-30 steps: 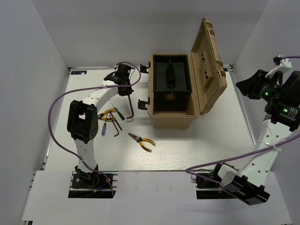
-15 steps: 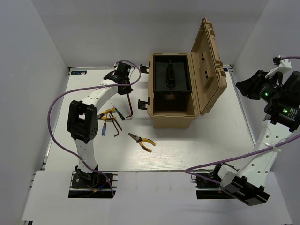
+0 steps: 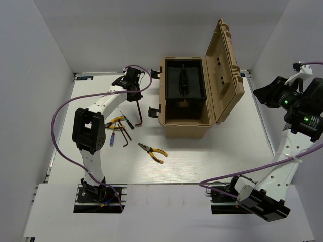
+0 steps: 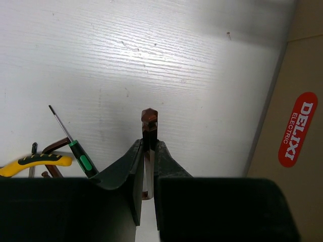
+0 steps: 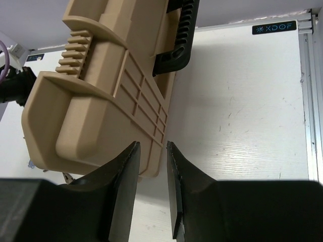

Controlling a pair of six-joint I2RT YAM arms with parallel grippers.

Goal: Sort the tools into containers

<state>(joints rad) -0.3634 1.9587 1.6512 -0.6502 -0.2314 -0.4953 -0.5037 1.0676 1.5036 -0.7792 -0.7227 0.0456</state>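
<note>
My left gripper point(image 3: 132, 84) is shut on a dark L-shaped hex key point(image 3: 140, 113) that hangs down from it, left of the open tan toolbox point(image 3: 185, 126). In the left wrist view the fingers point(image 4: 149, 146) pinch the key point(image 4: 149, 120) above the table. Two yellow-handled pliers point(image 3: 117, 120) point(image 3: 153, 150), more hex keys point(image 3: 125, 136) and a blue-handled screwdriver point(image 3: 111, 141) lie on the table. My right gripper point(image 3: 263, 94) is raised at the far right, slightly open and empty point(image 5: 152, 146), behind the toolbox lid point(image 5: 101, 96).
The toolbox lid point(image 3: 225, 68) stands upright on the right side, with a black inner tray point(image 3: 182, 80) inside the box. Black latches point(image 3: 154, 112) stick out on its left. A green-banded screwdriver point(image 4: 78, 151) and a plier handle point(image 4: 36, 161) lie below-left of my left gripper.
</note>
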